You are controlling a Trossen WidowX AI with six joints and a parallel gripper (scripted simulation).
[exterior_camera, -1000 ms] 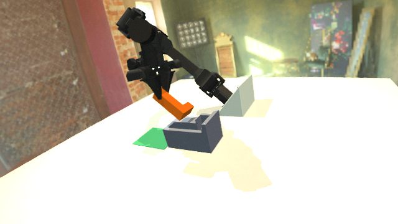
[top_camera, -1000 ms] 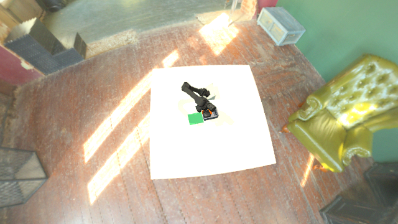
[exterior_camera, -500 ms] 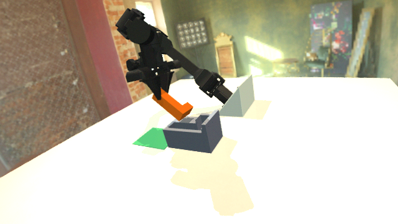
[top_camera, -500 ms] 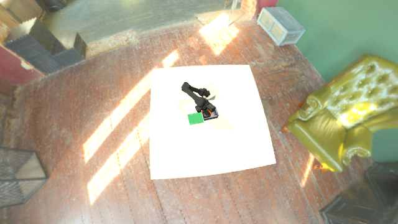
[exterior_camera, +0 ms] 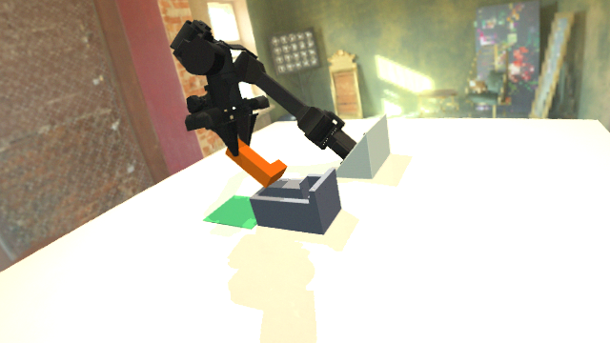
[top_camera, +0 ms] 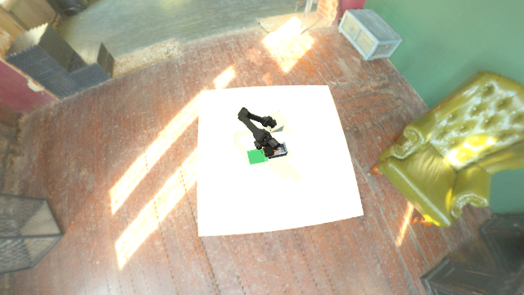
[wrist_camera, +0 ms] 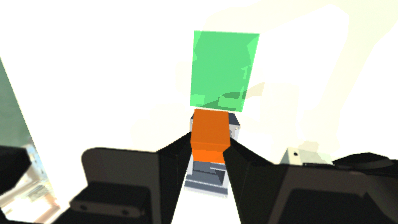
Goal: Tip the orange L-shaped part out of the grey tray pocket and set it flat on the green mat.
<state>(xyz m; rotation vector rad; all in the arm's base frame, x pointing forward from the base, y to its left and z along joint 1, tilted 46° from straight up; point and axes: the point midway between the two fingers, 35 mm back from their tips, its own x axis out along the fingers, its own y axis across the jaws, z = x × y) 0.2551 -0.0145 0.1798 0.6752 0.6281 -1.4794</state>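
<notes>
Orange L-shaped part [exterior_camera: 257, 164] [wrist_camera: 211, 131] in the downward-pointing end effector [exterior_camera: 242, 147] [wrist_camera: 207, 137], tilted.

Bright scene; white table top [top_camera: 278, 197] [exterior_camera: 453, 229] [wrist_camera: 100, 75] blown out, only pale cream shadows on it, the one at 6 o'clock in exterior ragged. Top: hard sun streaks on the floor [top_camera: 164, 254] toward 9 o'clock, glare on the yellow armchair [top_camera: 434, 164] at 3 o'clock, room stretched at edges. Exterior background soft.
</notes>
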